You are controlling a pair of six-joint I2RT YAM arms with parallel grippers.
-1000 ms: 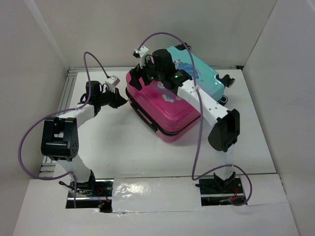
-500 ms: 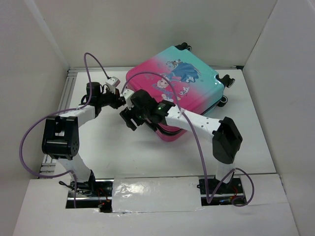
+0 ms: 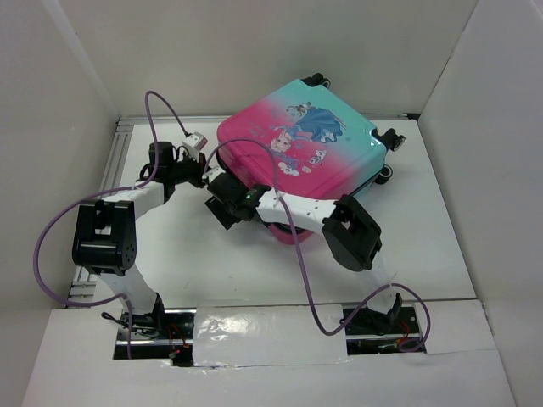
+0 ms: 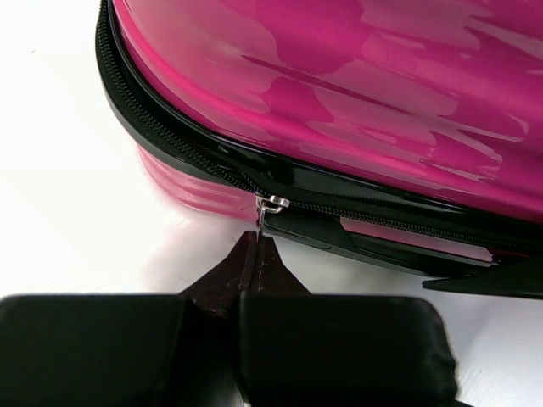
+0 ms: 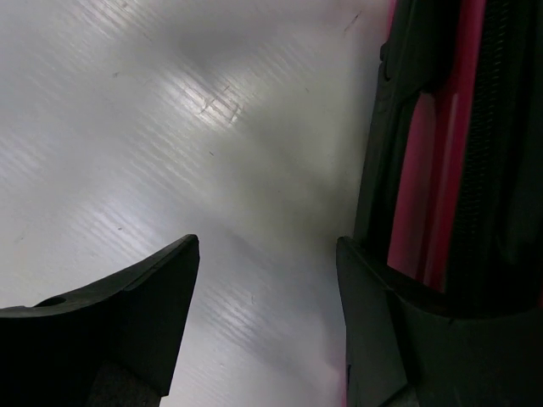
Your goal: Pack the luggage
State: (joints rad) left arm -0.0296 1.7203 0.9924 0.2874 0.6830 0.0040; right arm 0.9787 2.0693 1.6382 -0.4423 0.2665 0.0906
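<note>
Pink-to-teal, the closed luggage (image 3: 297, 144) lies flat toward the far edge of the tabletop (image 3: 195, 263). The left gripper (image 4: 256, 254) is clenched on the silver zipper pull (image 4: 271, 203) at its left corner. The right gripper (image 5: 267, 246) stands spread apart beside its near side, gripping nothing.

The luggage (image 3: 297, 148) fills the far middle of the table (image 3: 212, 267); the near strip before it lies open.
</note>
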